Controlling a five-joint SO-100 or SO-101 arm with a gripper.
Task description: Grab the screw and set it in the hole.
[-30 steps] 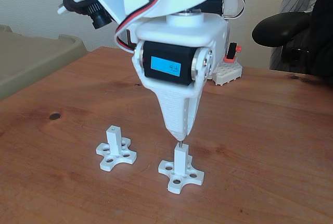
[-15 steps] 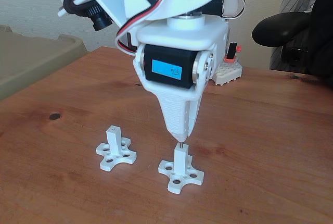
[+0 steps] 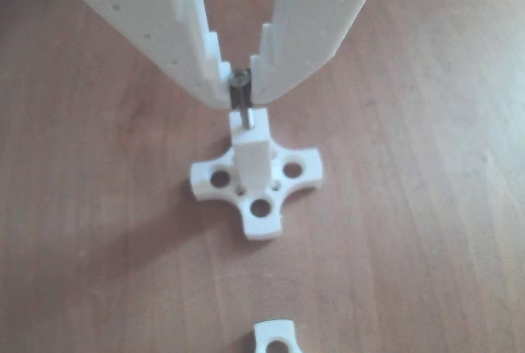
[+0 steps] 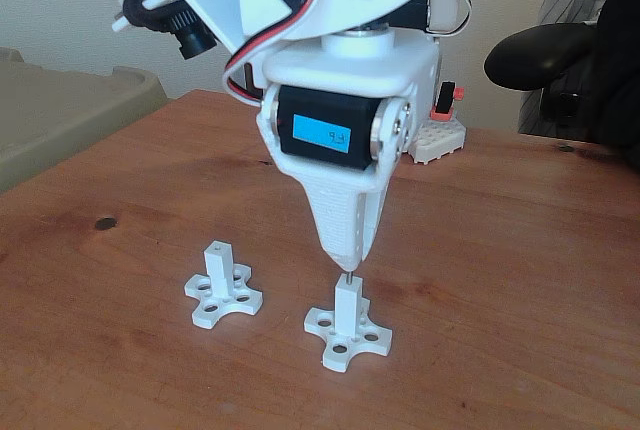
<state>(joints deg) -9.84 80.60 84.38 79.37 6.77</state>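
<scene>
Two white cross-shaped bases with square posts stand on the wooden table (image 4: 520, 250), one (image 4: 222, 290) to the left in the fixed view, the other (image 4: 347, 328) directly under the gripper (image 4: 346, 260). Its jaws are pinched nearly together on the screw (image 3: 241, 90), which hangs upright with its lower end at the hole (image 3: 245, 121) in the post's top face.

An office-like room: a wooden desk (image 4: 520, 250), a black chair armrest (image 4: 540, 55), plain wall.

The thin silver-grey screw (image 3: 241, 97) stands upright, its head pinched between the jaw tips, its lower end entering the hole (image 3: 245, 125) directly beneath the jaws, atop the white square post.
</scene>
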